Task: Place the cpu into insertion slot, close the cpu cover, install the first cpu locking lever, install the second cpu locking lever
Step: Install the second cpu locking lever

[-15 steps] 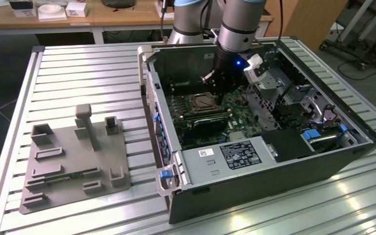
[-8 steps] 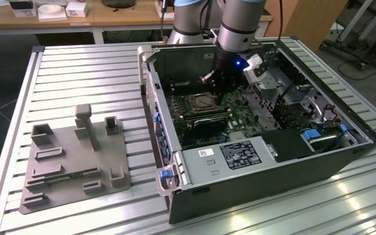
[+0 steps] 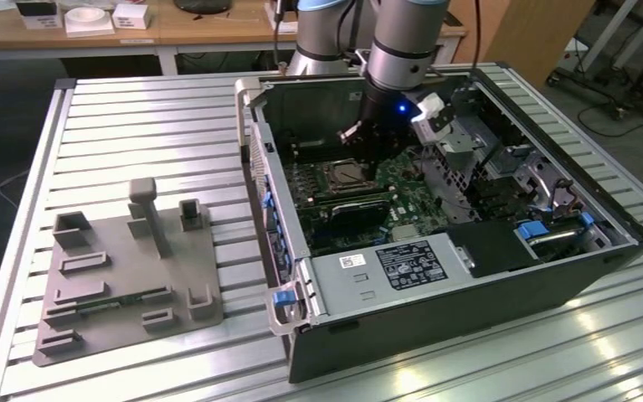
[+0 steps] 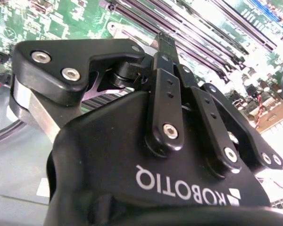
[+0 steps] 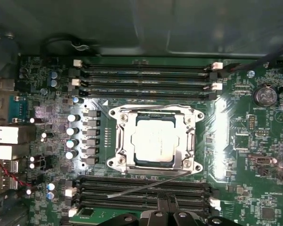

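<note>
Already seated, the cpu (image 5: 154, 140) lies near the claw (image 5: 167, 202).

Matt silvery metal cpu (image 5: 153, 143), shiny metal cpu cover (image 5: 155, 113) (glinting at its corners), glossy green circuit board (image 5: 236, 141), smooth black plastic pincer (image 4: 167, 44), ribbed metal table (image 3: 154, 126)

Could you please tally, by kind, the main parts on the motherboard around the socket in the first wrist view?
cpu: 1
cpu cover: 1
memory-slot banks: 2
coin cell: 1
Total: 5
</note>
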{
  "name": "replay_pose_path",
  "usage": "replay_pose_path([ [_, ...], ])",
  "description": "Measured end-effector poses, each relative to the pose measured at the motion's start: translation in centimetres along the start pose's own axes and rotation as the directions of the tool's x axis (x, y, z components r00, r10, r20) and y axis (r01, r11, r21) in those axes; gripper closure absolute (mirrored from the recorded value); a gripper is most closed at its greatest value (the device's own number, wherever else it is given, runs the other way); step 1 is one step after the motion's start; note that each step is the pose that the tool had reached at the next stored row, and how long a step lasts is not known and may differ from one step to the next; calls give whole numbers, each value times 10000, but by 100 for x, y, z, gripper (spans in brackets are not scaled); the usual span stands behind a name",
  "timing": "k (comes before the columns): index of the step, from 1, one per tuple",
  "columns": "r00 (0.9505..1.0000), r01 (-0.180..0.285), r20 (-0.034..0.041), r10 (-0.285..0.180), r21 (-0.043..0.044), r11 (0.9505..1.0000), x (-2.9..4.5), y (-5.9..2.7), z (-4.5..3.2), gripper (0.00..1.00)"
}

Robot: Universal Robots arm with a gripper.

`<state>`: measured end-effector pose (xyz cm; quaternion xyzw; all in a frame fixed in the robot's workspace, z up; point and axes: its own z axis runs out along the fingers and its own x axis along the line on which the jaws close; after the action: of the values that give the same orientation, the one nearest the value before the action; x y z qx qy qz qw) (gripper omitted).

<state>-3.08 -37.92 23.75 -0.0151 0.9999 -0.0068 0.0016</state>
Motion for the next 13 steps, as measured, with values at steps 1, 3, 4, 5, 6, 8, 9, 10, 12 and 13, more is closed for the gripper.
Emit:
replay_pose_path([
  [1, 10000, 6, 0, -6, 0, 10000, 13, 0, 1, 90],
  [3, 10000, 17, -1, -17, 1, 10000, 34, 1, 5, 90],
  [4, 10000, 17, -1, -17, 2, 10000, 39, 1, 8, 90],
  [5, 10000, 17, -1, -17, 2, 10000, 44, 1, 11, 90],
  [6, 10000, 17, -1, -17, 2, 10000, 49, 2, 14, 90],
  [8, 10000, 17, -1, -17, 2, 10000, 58, 3, 18, 90],
  [9, 10000, 17, -1, -17, 2, 10000, 61, 3, 19, 90],
  [10, 10000, 17, -1, -17, 2, 10000, 63, 3, 20, 90],
  [12, 10000, 17, 0, -17, 1, 10000, 70, 3, 21, 90],
  [13, 10000, 17, 0, -17, 1, 10000, 77, 3, 21, 90],
])
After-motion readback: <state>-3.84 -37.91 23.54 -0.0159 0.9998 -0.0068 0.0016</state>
